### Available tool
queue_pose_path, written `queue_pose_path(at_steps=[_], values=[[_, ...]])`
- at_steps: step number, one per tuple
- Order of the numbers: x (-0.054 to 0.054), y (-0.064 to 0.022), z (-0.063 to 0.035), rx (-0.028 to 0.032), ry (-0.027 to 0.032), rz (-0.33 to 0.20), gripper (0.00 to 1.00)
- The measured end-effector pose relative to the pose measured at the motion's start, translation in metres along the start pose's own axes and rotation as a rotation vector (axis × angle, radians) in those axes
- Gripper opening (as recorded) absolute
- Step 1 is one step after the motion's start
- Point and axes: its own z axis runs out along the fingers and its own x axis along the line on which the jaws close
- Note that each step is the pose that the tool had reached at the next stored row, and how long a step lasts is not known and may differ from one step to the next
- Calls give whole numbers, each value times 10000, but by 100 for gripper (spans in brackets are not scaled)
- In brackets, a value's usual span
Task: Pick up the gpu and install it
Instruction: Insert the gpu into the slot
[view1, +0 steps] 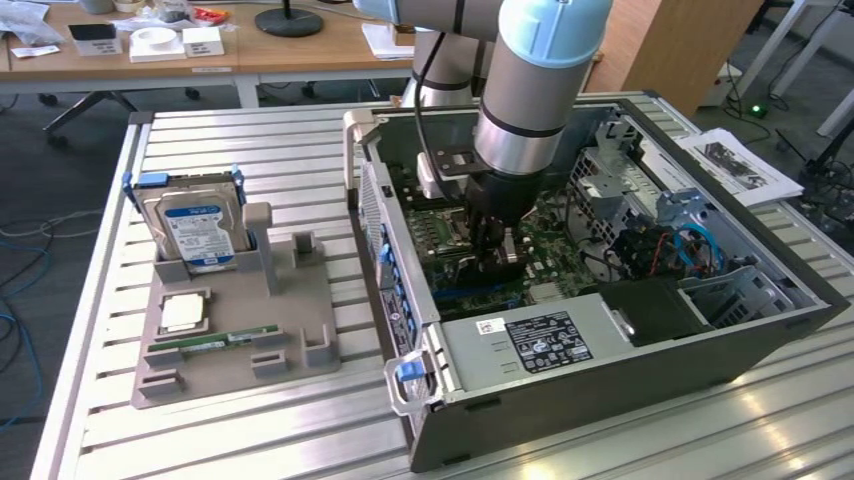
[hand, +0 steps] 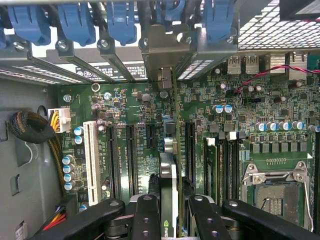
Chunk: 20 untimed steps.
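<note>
In the wrist view the gpu (hand: 168, 172) stands edge-on between my black fingers (hand: 146, 216), with its silver end bracket (hand: 165, 55) up against the case's rear slot openings. My gripper (hand: 172, 217) is shut on the gpu, holding it over the black expansion slots of the green motherboard (hand: 240, 125). Whether the card's edge sits in a slot is hidden. The exterior view has my gripper (view1: 495, 262) lowered inside the open computer case (view1: 534, 345), close above the motherboard.
Blue slot latches (hand: 75, 22) line the case's rear wall. A white slot (hand: 91, 155) and an open CPU socket (hand: 277, 187) flank the card. A grey fixture (view1: 240, 330) at the exterior view's left holds a hard drive (view1: 198, 232) and a RAM stick (view1: 220, 341).
</note>
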Motion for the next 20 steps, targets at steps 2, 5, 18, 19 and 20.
queue_pose_path(at_steps=[2, 5, 18, 19, 20], values=[[0, 0, 0, 0, 0, 0, 27], [-1, 3, 3, 3, -6, 7, 34], [-1, 0, -36, 0, -1, 1, 46], [-1, 0, -50, 0, 0, 1, 46], [-2, 0, -62, 0, -1, 1, 46]])
